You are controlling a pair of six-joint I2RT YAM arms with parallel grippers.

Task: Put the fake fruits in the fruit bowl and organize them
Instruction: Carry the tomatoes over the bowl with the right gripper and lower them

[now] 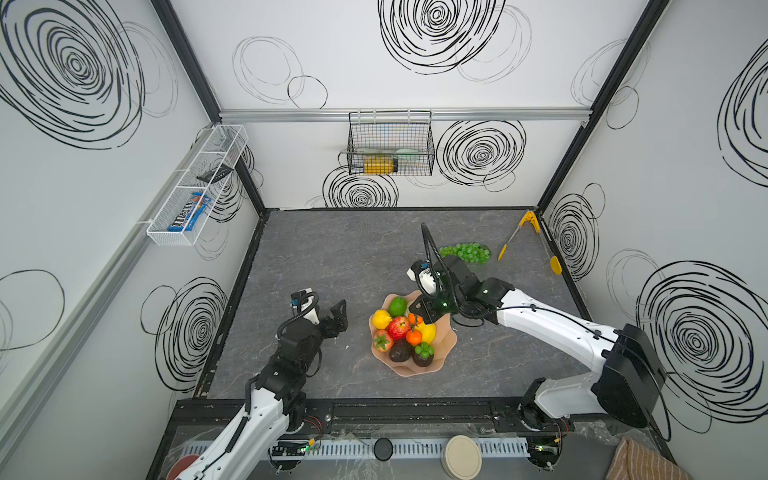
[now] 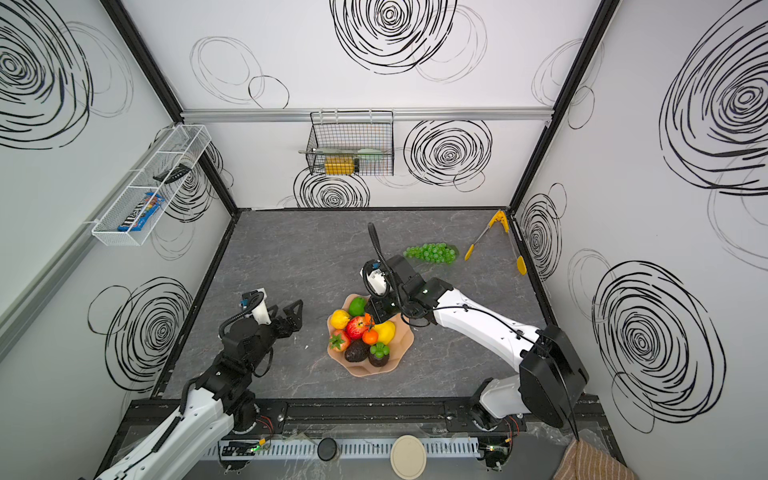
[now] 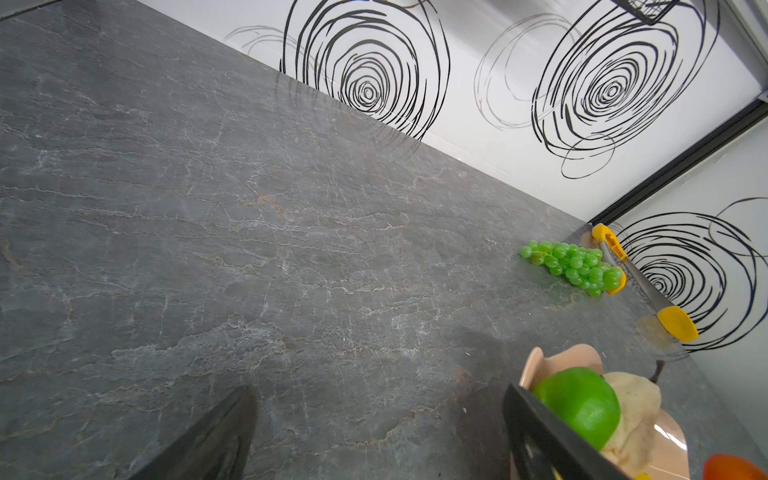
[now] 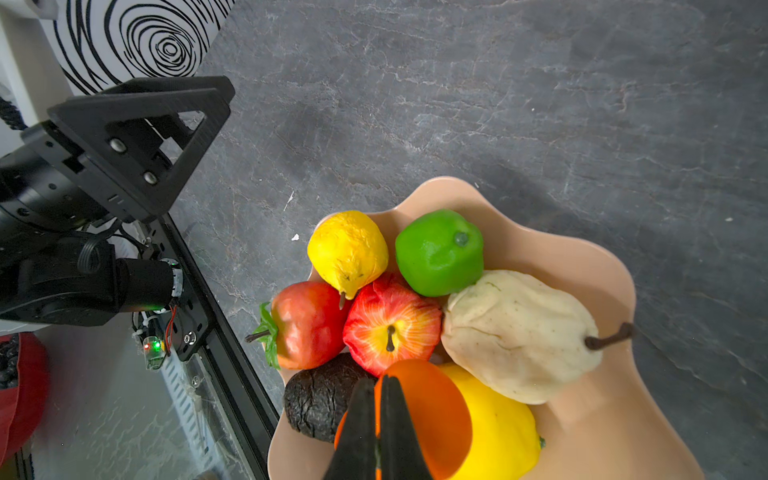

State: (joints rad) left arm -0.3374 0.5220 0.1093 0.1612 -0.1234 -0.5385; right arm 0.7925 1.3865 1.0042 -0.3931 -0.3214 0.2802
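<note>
Fruit bowl [image 4: 590,266], nearly full: right pincer [image 4: 380,399] clenched on the stem of two joined oranges, left pincer [image 1: 338,318] released; a nudge could spill fruit; grapes [image 1: 465,251] remain on the counter [image 1: 332,257].

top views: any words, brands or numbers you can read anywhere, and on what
"m&m's": on the blue candy packet in the white wire wall basket, in both top views.
The yellow item in the black wire basket: any print is too blurred to read.
Nothing readable on the fruits or fruit bowl.
</note>
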